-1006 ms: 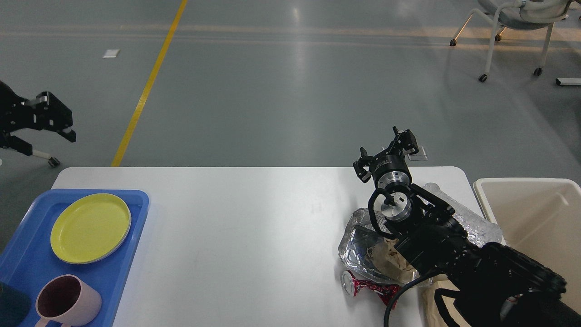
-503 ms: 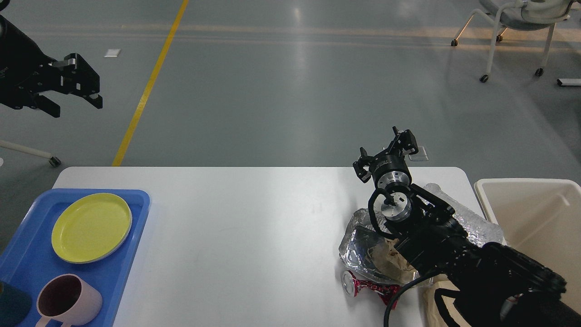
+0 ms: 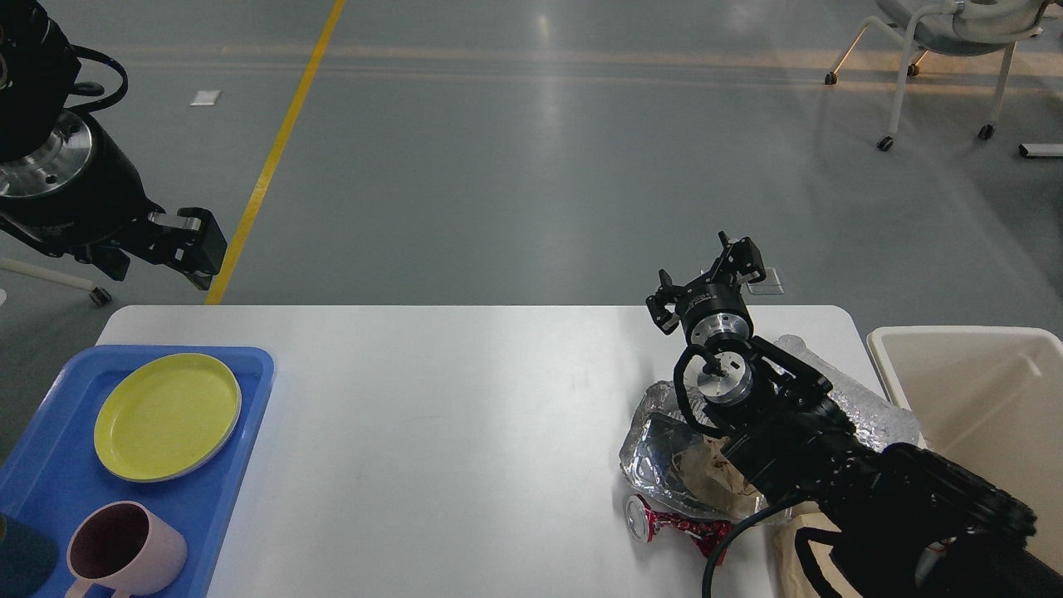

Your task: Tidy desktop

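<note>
Large white rounded-corner desktop (image 3: 465, 432), right end bearing crumpled silver foil wrapper (image 3: 652, 440) and crushed red can (image 3: 664, 525); right gripper (image 3: 706, 282) spread, empty, poised above; next: descend, grasp litter, bin; left gripper (image 3: 187, 249) spread indeterminate.

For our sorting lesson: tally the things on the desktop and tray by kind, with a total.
Trays: 1, blue tray
Plates: 1, yellow plate
Cups: 2, pink cup and dark teal cup
Cans: 1, crushed red can
Plastic wrap: 1, wrap
Brown paper: 1, paper
Total: 7
</note>
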You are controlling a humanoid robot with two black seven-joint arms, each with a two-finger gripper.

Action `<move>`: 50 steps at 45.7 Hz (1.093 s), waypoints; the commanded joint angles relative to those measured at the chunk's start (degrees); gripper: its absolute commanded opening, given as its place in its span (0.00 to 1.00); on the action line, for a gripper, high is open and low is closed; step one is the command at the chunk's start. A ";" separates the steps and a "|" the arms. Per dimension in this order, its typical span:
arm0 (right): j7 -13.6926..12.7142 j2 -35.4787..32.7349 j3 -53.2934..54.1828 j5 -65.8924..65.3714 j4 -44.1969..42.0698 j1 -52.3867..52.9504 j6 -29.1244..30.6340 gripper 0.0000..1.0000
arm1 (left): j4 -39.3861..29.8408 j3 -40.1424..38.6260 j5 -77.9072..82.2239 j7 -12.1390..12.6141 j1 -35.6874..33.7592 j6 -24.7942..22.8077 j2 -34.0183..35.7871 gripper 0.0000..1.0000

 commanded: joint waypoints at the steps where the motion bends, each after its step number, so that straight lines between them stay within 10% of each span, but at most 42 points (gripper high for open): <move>1: -0.04 0.00 0.00 0.00 0.00 0.00 0.00 1.00 | -5.38 0.06 -0.08 0.10 -3.67 -0.11 -0.37 0.71; 15: -0.04 0.00 0.00 0.00 0.00 0.00 0.00 1.00 | -8.99 -0.64 -1.66 -0.08 -8.86 -9.25 -1.69 0.64; 25: -0.04 0.00 0.00 0.00 0.00 0.00 0.00 1.00 | -7.59 -0.73 -2.54 0.01 -4.92 -7.41 -2.66 0.64; 43: 0.04 0.08 0.00 0.00 0.00 0.00 0.00 1.00 | 10.07 -6.53 -2.63 0.80 22.15 32.74 -6.70 0.76; 50: -0.04 0.00 0.00 0.00 0.00 0.00 0.00 1.00 | 16.31 -13.38 -2.80 1.24 28.31 39.18 -8.10 0.78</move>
